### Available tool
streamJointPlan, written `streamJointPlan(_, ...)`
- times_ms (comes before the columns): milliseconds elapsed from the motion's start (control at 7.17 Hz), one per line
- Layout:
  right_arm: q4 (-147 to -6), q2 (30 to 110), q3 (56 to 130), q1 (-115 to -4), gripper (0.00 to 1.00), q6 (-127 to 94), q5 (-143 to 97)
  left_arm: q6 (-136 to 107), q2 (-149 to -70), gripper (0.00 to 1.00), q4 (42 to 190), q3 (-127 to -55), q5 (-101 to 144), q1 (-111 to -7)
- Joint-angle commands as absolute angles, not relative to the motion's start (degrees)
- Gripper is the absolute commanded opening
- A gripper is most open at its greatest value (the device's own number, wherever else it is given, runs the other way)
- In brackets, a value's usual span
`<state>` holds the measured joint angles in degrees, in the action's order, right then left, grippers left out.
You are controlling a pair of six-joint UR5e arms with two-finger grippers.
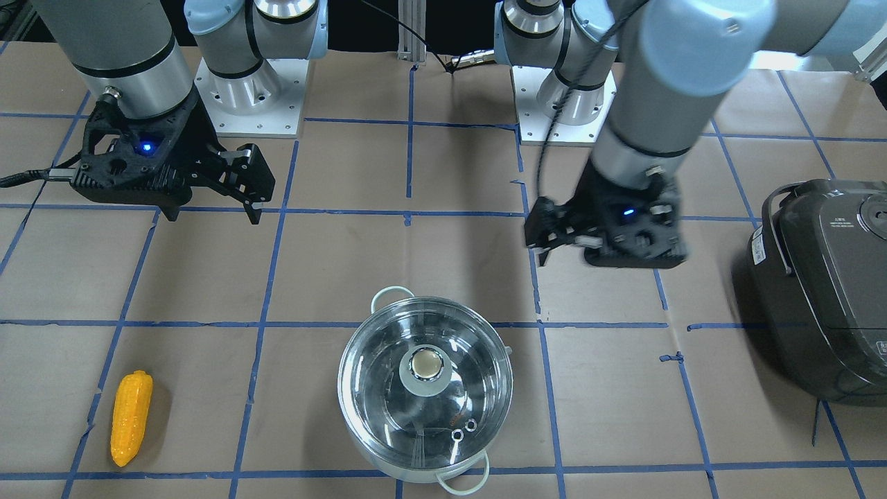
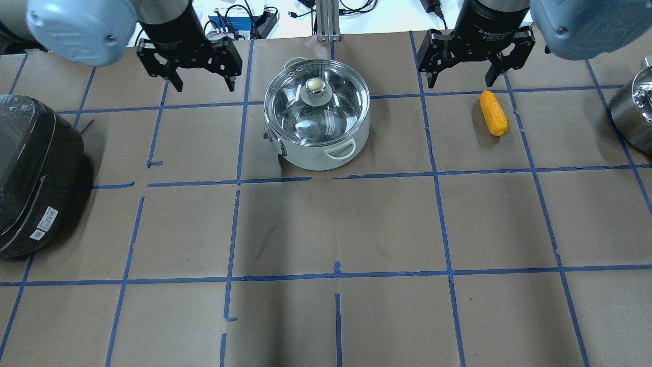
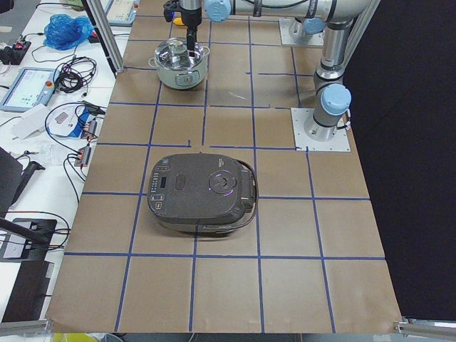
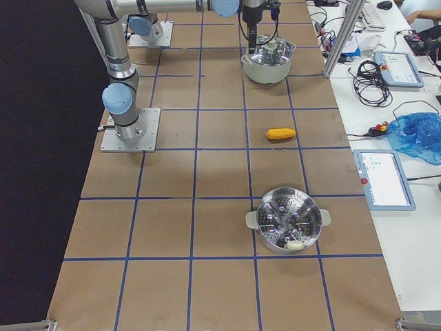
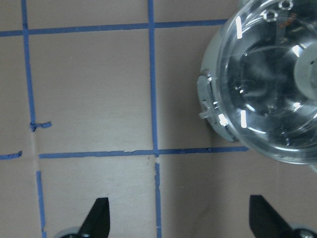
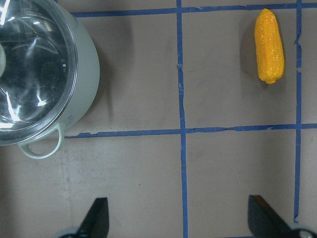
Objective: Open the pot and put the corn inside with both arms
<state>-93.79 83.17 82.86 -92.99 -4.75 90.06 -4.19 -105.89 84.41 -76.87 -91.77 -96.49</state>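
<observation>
The steel pot point(image 2: 316, 148) stands at the far middle of the table with its glass lid point(image 2: 336, 109) on and the pale knob point(image 2: 316, 85) upright. The yellow corn point(image 2: 494, 113) lies flat on the table, right of the pot and apart from it. My left gripper point(image 2: 205, 87) hovers open and empty to the left of the pot. My right gripper point(image 2: 461, 83) hovers open and empty high above the table, nearer to me than the corn and to its left. The left wrist view shows the pot point(image 5: 267, 89) ahead to the right. The right wrist view shows the corn point(image 6: 269, 45) and the pot point(image 6: 84, 69).
A dark grey rice cooker point(image 2: 35, 173) sits at the table's left side. A second steel pot with a steamer insert point(image 4: 286, 221) stands at the right end. Brown paper with blue tape lines covers the table point(image 2: 336, 229).
</observation>
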Motion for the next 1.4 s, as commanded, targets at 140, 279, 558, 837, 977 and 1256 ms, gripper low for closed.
streamJointPlan(140,-94.0,83.0,82.9,-92.7,1.00,-4.7,90.1,-13.1,-121.2,1.00,83.3,-63.5,-90.2,-106.9)
streamJointPlan(279,-94.0,83.0,82.9,-92.9,1.00,-4.8,90.0,-14.1,-124.0,1.00,83.2,-61.5,-90.2,-107.3)
streamJointPlan(558,-93.8,82.9,82.9,-92.9,1.00,-4.7,90.3,-13.5,-124.6,1.00,82.4,-60.5,-89.7,-107.2)
streamJointPlan(837,-94.0,82.9,82.9,-93.2,1.00,-4.9,89.6,-12.9,-125.1,1.00,82.4,-60.5,-89.7,-107.2)
streamJointPlan(977,-94.0,82.8,82.9,-93.2,1.00,-4.9,89.5,-12.9,-125.8,1.00,81.7,-60.5,-89.7,-107.2)
streamJointPlan(1256,-94.0,82.8,82.9,-93.2,1.00,-4.8,89.6,-12.0,-126.0,1.00,81.5,-60.8,-90.0,-107.2)
